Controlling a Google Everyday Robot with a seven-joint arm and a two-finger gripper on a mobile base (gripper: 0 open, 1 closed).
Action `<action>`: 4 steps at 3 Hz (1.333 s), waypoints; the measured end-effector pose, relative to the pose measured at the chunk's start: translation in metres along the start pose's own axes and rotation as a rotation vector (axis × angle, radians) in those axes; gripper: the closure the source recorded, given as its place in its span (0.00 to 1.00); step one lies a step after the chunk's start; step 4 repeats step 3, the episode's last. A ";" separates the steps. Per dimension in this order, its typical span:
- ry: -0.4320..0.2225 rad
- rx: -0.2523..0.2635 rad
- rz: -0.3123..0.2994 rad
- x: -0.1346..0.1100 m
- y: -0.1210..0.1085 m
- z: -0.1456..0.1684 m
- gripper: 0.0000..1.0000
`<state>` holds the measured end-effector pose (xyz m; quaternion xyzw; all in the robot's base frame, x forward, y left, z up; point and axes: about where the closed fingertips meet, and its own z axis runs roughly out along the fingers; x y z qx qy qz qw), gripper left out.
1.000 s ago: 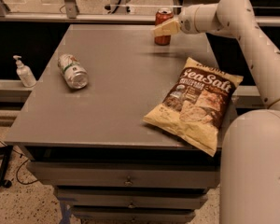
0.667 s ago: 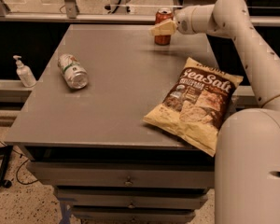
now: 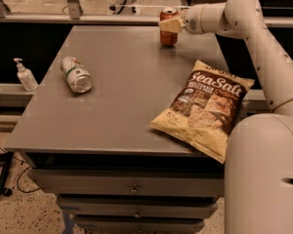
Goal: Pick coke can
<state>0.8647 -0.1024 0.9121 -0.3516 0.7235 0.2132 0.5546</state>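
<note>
The coke can (image 3: 168, 37) is red with a silver top rim and stands upright near the far edge of the grey table (image 3: 122, 101), right of centre. My gripper (image 3: 170, 24) reaches in from the right on the white arm (image 3: 244, 18). It sits at the can's upper middle and covers part of it. The can's base rests on the table.
A silver can with green and red markings (image 3: 76, 74) lies on its side at the table's left. A Sea Salt chip bag (image 3: 205, 108) lies at the front right. A sanitizer pump bottle (image 3: 25, 75) stands on a ledge to the left. Drawers sit below the table.
My gripper has moved only slightly, staying at the can's upper middle. The can has shifted slightly left.
</note>
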 end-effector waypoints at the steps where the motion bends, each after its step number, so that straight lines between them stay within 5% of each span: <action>1: -0.040 -0.077 0.024 -0.014 0.019 -0.014 0.86; 2: -0.116 -0.183 0.066 -0.038 0.039 -0.044 1.00; 3: -0.217 -0.271 0.103 -0.077 0.058 -0.084 1.00; 4: -0.217 -0.271 0.103 -0.077 0.058 -0.084 1.00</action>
